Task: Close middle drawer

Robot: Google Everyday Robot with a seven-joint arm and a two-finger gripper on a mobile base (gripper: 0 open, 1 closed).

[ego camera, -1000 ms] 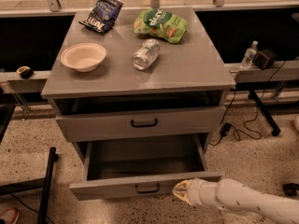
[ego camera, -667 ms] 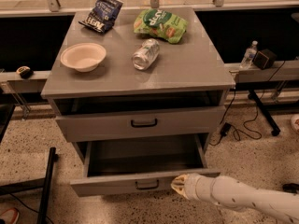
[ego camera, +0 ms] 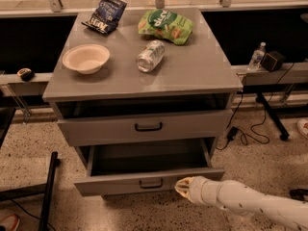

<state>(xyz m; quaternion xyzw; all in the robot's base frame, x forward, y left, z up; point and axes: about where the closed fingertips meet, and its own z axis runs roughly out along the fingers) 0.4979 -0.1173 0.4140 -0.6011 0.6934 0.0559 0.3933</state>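
Observation:
The middle drawer (ego camera: pixel 120 184) is the low grey front with a small black handle (ego camera: pixel 150 183). It stands pulled out from the grey cabinet (ego camera: pixel 144 88), and its empty box shows from above. My gripper (ego camera: pixel 181 186) is at the end of the white arm (ego camera: pixel 240 203) that comes in from the lower right. Its tip is against the drawer's front, just right of the handle. Above it, the taller drawer front with a larger black handle (ego camera: pixel 148 126) sits nearly flush.
On the cabinet top lie a white bowl (ego camera: pixel 86 57), a tipped can (ego camera: pixel 150 55), a green chip bag (ego camera: pixel 166 25) and a dark chip bag (ego camera: pixel 106 13). A black stand leg (ego camera: pixel 48 186) is on the floor at left. Cables, a bottle (ego camera: pixel 256 57) and a black box are at right.
My gripper has moved a little left and up against the drawer's front. The middle drawer has slid slightly into the cabinet.

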